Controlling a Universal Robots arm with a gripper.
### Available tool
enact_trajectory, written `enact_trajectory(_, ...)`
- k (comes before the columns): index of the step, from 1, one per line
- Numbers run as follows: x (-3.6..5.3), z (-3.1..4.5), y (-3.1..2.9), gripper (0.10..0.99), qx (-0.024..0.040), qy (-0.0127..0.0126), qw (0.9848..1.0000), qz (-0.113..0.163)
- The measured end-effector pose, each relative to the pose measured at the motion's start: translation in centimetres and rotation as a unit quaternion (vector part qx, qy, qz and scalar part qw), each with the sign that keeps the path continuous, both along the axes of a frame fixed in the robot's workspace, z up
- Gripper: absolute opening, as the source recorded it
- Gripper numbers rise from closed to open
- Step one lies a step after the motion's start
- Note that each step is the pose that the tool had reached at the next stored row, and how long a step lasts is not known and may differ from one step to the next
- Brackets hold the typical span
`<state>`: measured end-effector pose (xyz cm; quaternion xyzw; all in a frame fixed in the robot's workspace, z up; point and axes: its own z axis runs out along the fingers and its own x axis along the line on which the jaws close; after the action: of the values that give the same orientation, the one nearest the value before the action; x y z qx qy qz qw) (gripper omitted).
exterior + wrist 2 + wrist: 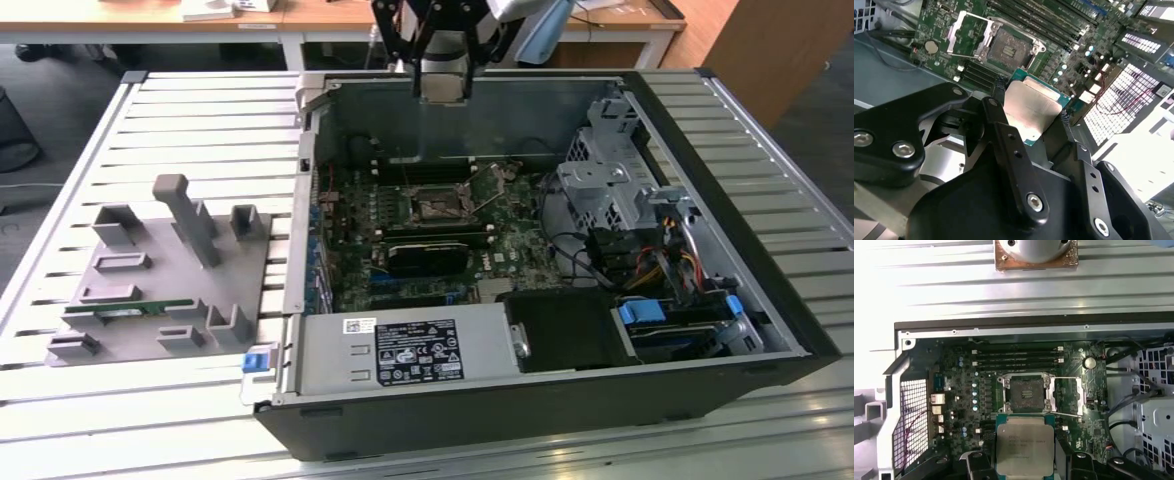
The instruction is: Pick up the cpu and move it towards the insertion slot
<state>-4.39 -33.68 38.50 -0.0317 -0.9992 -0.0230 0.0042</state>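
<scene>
Gripper [1029,112] fingers are closed on the cpu [1024,444], one black finger [999,107] on each of two opposite edges, and the chip is held clear above the open computer case [787,330].

In the first wrist view the chip shows its silvery top with a green rim. In the second wrist view it shows its shiny metal top edged in green.

On the green motherboard [350,285] below lies the insertion slot [1025,392], a square socket with a dark centre. Its shiny metal frame [968,34] is swung open to one side. In both wrist views the chip hangs just short of the slot, near it but not over it, with a thin metal lever [1064,414] lying between them.

In the exterior view the gripper [445,85] hangs at about twelve o'clock from the slot [437,208], above the far wall of the case. A black rectangular block [427,255] sits at six o'clock from the slot. A silver power supply [400,352] with a label fills the near edge of the case. A grey holder stand [160,280] rests on the slatted table [200,110] at nine o'clock from the case, close beside it.
</scene>
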Motion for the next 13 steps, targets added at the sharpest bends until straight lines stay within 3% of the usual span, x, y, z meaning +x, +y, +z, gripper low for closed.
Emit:
enact_trajectory(9, 0.06, -0.25, 1.78, 0.549, 0.0004, 0.0, 1.0, 0.007)
enact_trajectory(13, 0.3, -0.31, 2.07, 0.549, 0.0004, 0.0, 1.0, 0.007)
